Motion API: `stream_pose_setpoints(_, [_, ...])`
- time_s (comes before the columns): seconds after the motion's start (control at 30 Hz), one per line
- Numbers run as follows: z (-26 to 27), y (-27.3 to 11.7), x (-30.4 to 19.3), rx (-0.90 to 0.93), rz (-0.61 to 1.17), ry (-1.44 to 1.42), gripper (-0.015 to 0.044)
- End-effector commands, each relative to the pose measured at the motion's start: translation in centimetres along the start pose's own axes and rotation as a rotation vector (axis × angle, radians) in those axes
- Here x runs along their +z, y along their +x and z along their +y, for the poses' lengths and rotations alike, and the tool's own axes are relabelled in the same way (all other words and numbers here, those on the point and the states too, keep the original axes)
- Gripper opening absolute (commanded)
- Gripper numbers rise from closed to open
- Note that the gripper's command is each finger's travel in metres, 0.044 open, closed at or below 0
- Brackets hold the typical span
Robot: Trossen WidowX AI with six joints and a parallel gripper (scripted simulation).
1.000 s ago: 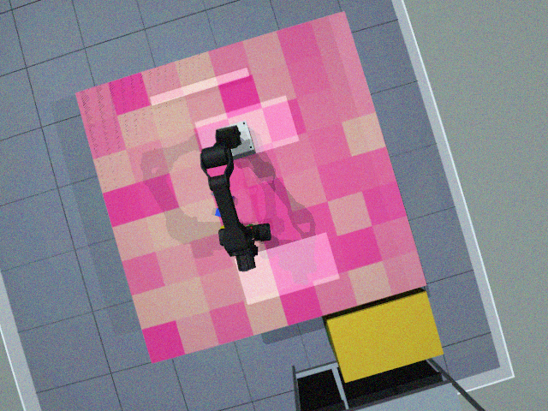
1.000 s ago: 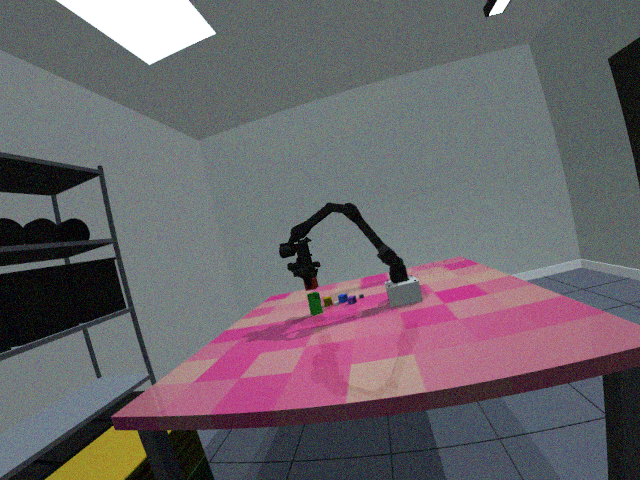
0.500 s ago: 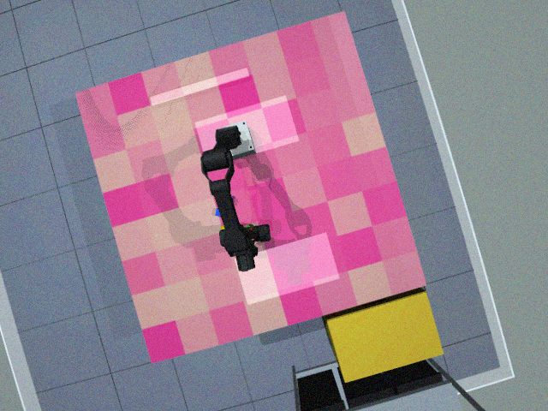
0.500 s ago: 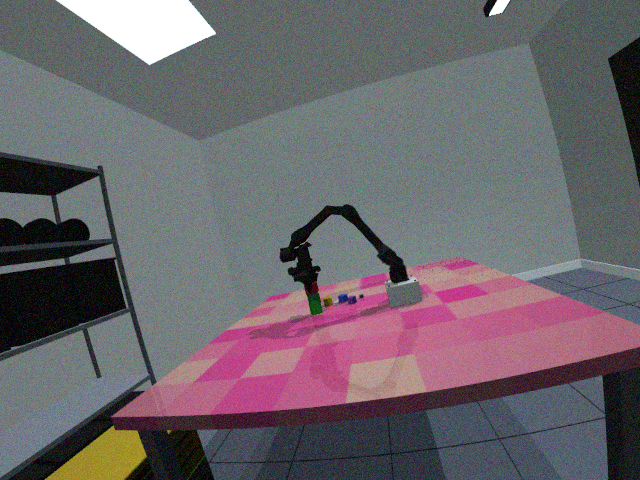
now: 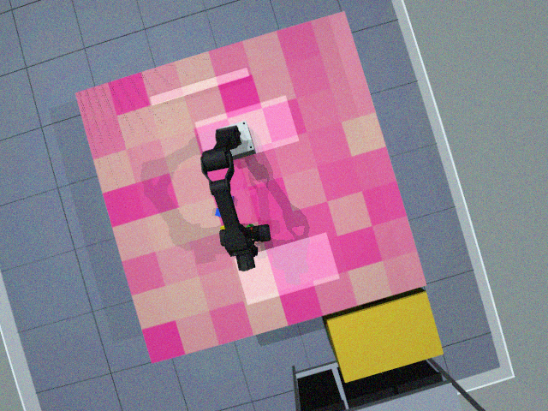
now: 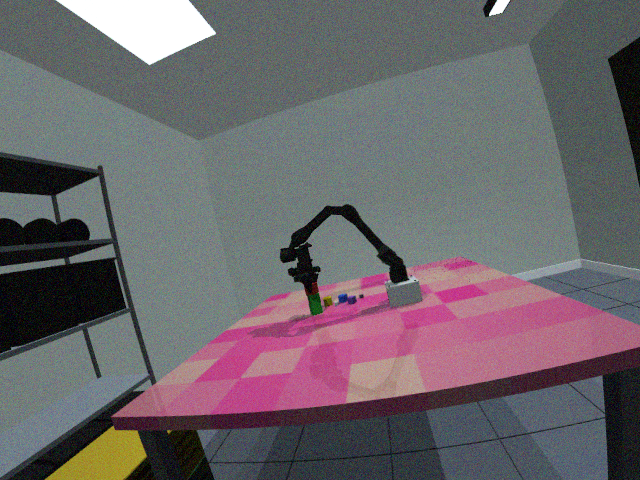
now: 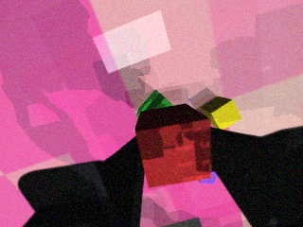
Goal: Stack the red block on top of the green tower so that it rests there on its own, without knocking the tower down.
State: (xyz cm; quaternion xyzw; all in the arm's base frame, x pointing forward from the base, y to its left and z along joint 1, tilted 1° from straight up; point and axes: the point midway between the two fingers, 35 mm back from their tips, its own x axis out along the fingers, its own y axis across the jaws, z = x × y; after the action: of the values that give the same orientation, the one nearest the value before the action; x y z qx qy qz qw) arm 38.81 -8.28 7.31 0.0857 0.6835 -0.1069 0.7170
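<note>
My gripper (image 6: pixel 312 289) (image 7: pixel 167 131) is shut on the red block (image 6: pixel 314 286) (image 7: pixel 177 161), pointing down. In the exterior view the red block is directly above the green tower (image 6: pixel 315 304), with no clear gap between them; whether it touches is hard to tell. The tower stands upright. In the wrist view the green tower (image 7: pixel 154 102) is mostly hidden behind the red block, with a corner showing past its upper left edge. From above, the arm hides the red block and nearly all of the tower.
A yellow block (image 6: pixel 328 300) (image 7: pixel 227 114) stands close to the tower. A blue block (image 6: pixel 342 298) (image 5: pixel 217 212), a purple block (image 6: pixel 352 300) and a small dark block (image 6: pixel 361 296) lie between it and the arm's white base (image 6: pixel 404 292).
</note>
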Motion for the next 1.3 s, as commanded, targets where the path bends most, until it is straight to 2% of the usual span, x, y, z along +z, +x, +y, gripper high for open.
stream_pose_setpoints(0.0, [0.04,-0.02,0.04,0.004,-0.003,-0.006,0.0000])
stream_pose_setpoints(0.1, [0.05,-0.49,0.05,0.004,-0.003,-0.006,0.0000])
stream_pose_setpoints(0.67, [0.00,-0.03,0.00,0.000,0.000,0.000,0.0440])
stream_pose_setpoints(1.27, [0.00,-0.03,0.00,0.000,0.000,0.000,0.0440])
